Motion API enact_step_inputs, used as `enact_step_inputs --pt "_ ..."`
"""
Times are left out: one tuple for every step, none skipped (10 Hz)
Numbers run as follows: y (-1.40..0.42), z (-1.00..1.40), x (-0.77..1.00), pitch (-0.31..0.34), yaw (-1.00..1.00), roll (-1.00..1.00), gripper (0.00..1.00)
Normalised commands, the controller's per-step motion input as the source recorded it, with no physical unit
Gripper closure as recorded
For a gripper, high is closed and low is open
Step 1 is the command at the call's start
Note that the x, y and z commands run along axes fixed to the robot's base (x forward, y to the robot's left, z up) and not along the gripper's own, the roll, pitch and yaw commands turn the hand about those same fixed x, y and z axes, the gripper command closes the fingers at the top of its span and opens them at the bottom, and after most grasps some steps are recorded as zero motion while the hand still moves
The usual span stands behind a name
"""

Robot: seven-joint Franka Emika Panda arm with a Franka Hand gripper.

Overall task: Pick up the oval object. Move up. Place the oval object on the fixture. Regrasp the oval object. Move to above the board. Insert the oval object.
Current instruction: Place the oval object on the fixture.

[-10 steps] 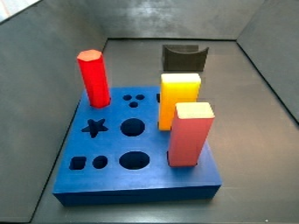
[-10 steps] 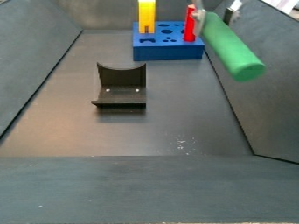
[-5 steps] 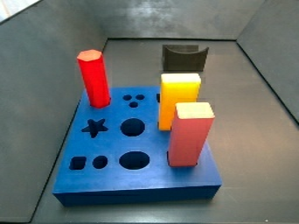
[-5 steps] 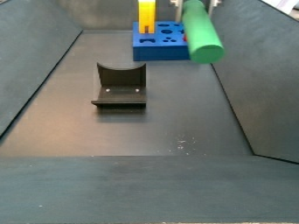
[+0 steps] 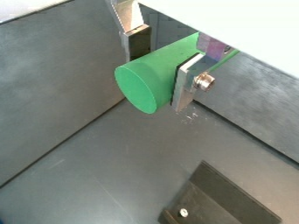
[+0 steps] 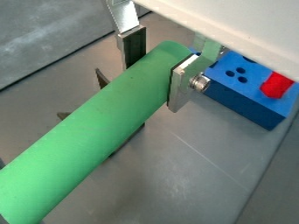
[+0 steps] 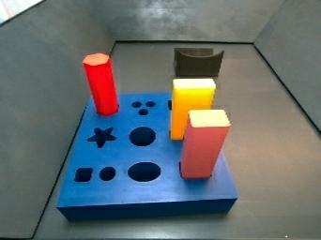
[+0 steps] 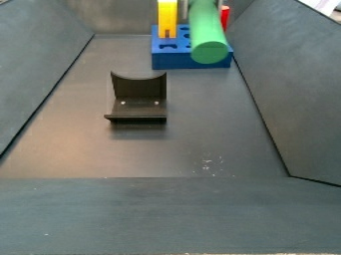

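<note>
Now the oval object (image 8: 208,32), a green peg pinched between the silver fingers (image 6: 184,84) of the gripper (image 5: 158,63), hangs in the air in front of the board (image 8: 174,55), having swung over from the right wall within the last second. It is well clear of the fixture (image 8: 136,97), so the carry toward the fixture seems under way, with insertion not yet begun

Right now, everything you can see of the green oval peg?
The oval object is a plain, matte green rod, smooth like plastic, with a flat rounded end face. The gripper holds it clear of the floor, jaws shut on its sides, one silver finger pressed flat against it in both wrist views. It lies roughly level across the jaws. In a side view it hangs in front of the board, above the floor. Nothing else touches it.
</note>
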Motion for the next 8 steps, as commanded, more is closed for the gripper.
enact_step_inputs --pt "-0.07 0.04 1.0 0.138 -0.02 -0.12 1.0" --pt "-0.05 0.04 1.0 0.148 -0.02 -0.12 1.0" --pt "-0.51 -0.27 1.0 -0.002 0.04 -1.0 1.0" --pt "-0.49 -0.28 1.0 -0.004 0.04 -1.0 1.0" --pt "-0.37 -0.24 1.0 -0.006 0.03 -1.0 1.0" --pt "-0.26 -0.18 1.0 -0.003 0.03 -1.0 1.0" --pt "-0.21 -0.15 1.0 0.007 0.02 -1.0 1.0" --pt "-0.14 -0.11 1.0 0.026 0.02 -1.0 1.0"
